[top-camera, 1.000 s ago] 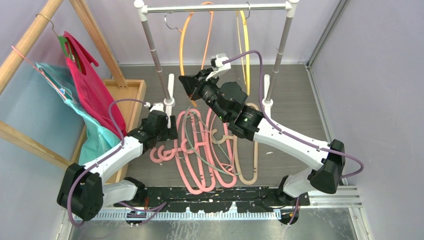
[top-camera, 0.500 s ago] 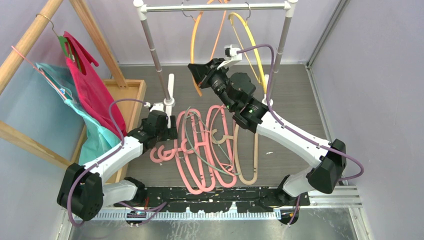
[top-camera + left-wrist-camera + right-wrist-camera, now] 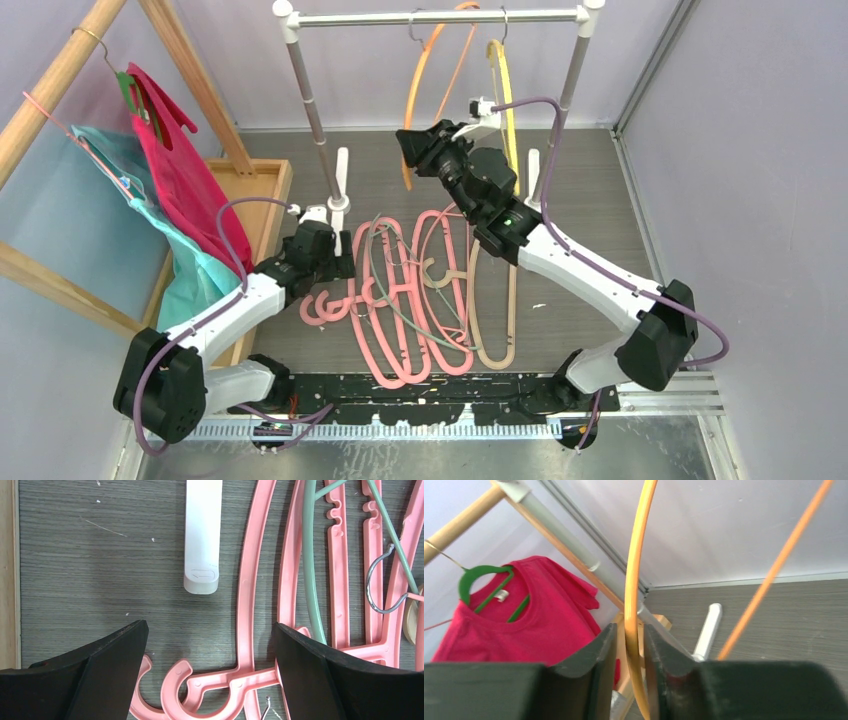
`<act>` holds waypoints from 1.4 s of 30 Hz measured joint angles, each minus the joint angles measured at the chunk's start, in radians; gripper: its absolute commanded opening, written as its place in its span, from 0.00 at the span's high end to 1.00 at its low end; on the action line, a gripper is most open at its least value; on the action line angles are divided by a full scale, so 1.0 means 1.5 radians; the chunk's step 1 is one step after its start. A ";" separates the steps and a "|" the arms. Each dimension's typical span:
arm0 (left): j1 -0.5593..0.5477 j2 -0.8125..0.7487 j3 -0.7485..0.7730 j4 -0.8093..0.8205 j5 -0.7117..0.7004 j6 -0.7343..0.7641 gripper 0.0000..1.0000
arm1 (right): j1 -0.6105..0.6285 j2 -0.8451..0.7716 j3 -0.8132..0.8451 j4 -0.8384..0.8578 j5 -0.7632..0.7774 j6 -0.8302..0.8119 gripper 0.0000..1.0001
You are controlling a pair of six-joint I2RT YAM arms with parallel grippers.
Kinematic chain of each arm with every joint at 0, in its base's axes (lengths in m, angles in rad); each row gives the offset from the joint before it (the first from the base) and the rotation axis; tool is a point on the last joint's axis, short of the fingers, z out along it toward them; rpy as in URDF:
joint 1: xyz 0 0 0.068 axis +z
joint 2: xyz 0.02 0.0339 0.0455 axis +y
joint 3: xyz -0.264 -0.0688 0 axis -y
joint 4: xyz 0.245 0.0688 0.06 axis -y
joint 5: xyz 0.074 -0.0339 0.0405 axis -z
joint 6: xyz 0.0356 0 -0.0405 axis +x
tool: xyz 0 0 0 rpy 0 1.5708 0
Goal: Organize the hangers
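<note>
My right gripper (image 3: 413,143) (image 3: 630,630) is raised below the rail (image 3: 380,18), opening around one arm of the thin orange hanger (image 3: 428,65) (image 3: 636,570), whose hook is on the rail. A yellow hanger (image 3: 503,85) hangs beside it on the right. Several thick pink hangers (image 3: 400,345), a grey-green one (image 3: 392,290) and a beige one (image 3: 495,345) lie tangled on the floor. My left gripper (image 3: 335,266) (image 3: 210,630) is open and empty, low over the pink hangers' hooks (image 3: 172,690).
The rack's white foot (image 3: 202,535) lies just ahead of the left gripper. At the left a wooden frame (image 3: 60,75) carries a green hanger with red cloth (image 3: 175,170) and teal cloth (image 3: 190,275) above a wooden tray (image 3: 262,180). Walls close the right side.
My right gripper has moved right and back with the orange hanger, whose hook has slid right along the rail. The yellow hanger has swung. The left arm has not moved.
</note>
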 measured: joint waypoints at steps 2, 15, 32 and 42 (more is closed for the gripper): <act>0.000 0.000 0.000 0.000 0.000 0.000 0.02 | -0.003 -0.014 -0.019 -0.004 0.004 0.005 0.40; 0.000 0.011 0.000 0.000 0.000 0.000 0.02 | 0.001 -0.171 -0.119 -0.024 -0.028 -0.020 0.20; 0.000 0.063 0.000 0.004 0.000 -0.002 0.02 | 0.272 -0.133 -0.373 -0.270 -0.028 -0.128 0.34; 0.000 0.076 0.000 0.010 0.000 -0.003 0.02 | 0.273 -0.132 -0.444 -0.322 0.040 -0.128 0.34</act>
